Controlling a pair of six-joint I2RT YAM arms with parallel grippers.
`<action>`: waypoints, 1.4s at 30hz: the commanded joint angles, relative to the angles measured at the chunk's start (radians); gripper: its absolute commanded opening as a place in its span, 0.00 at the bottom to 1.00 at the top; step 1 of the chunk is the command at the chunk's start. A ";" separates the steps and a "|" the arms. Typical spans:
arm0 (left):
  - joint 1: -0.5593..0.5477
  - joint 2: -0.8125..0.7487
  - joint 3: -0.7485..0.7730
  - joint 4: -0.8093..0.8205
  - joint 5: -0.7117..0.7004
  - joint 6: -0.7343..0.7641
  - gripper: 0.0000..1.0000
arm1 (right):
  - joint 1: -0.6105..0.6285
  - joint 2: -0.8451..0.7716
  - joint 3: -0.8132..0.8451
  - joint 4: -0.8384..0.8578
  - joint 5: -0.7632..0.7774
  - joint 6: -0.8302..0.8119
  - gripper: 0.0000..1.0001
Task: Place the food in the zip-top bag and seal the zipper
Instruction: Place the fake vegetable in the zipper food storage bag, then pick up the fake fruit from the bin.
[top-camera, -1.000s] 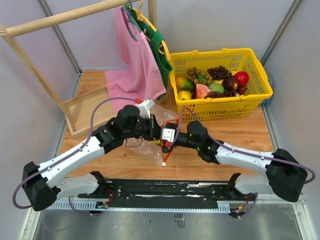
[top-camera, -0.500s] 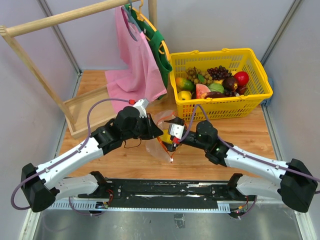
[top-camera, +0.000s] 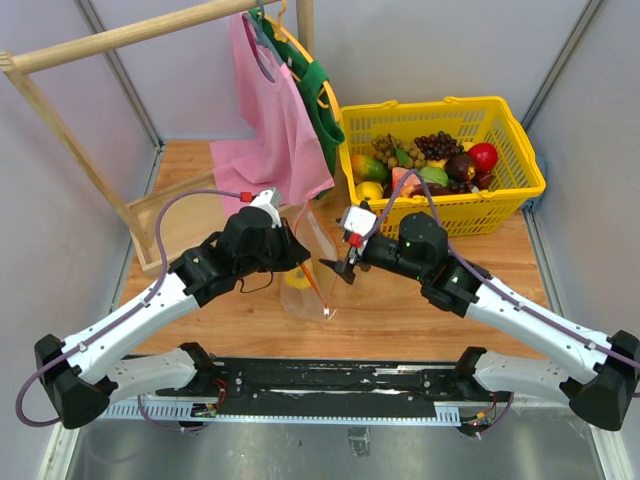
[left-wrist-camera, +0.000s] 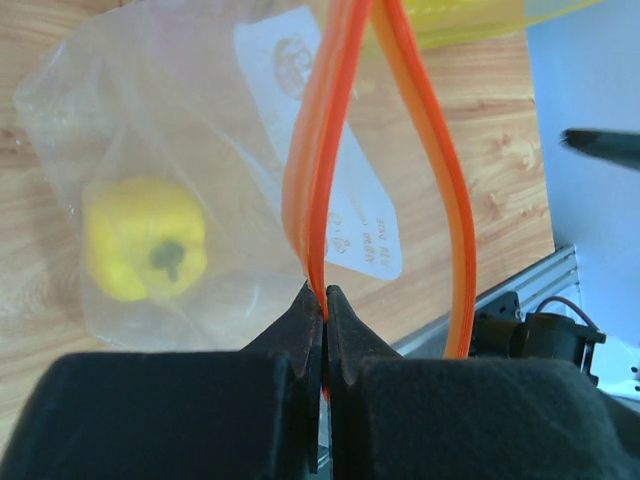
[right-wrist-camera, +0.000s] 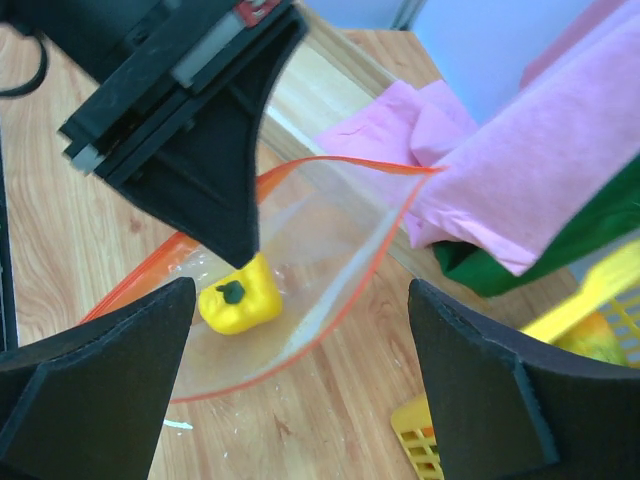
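Zip-top bag (top-camera: 312, 248) is seen at the centre of the top view, over the wooden table (top-camera: 400, 312). Its orange zipper (left-wrist-camera: 318, 150) is pinched by the clenched left gripper (left-wrist-camera: 322, 295). A yellow pepper (left-wrist-camera: 145, 240) is contained inside. The right gripper (right-wrist-camera: 300, 290) is spread wide just right of the bag, grasping nothing.

Right tool (top-camera: 337, 268): raised, still close beside the zip-top bag (left-wrist-camera: 190, 120) mouth; jaws now spread wide, empty.
Yellow pepper (right-wrist-camera: 239, 297): released, now lying inside the bag.
Left tool (left-wrist-camera: 322, 305): shifted left, carrying the pinched zipper (left-wrist-camera: 318, 150) along; mouth gapes wider.
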 joint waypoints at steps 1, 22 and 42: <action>0.005 -0.006 0.079 -0.070 -0.083 0.065 0.00 | -0.013 0.004 0.180 -0.256 0.173 0.085 0.88; 0.018 0.071 0.112 -0.070 -0.098 0.154 0.00 | -0.493 0.356 0.716 -0.782 0.510 0.210 0.86; 0.019 0.084 0.082 -0.030 -0.067 0.197 0.00 | -0.955 0.758 0.876 -0.621 0.284 0.382 0.78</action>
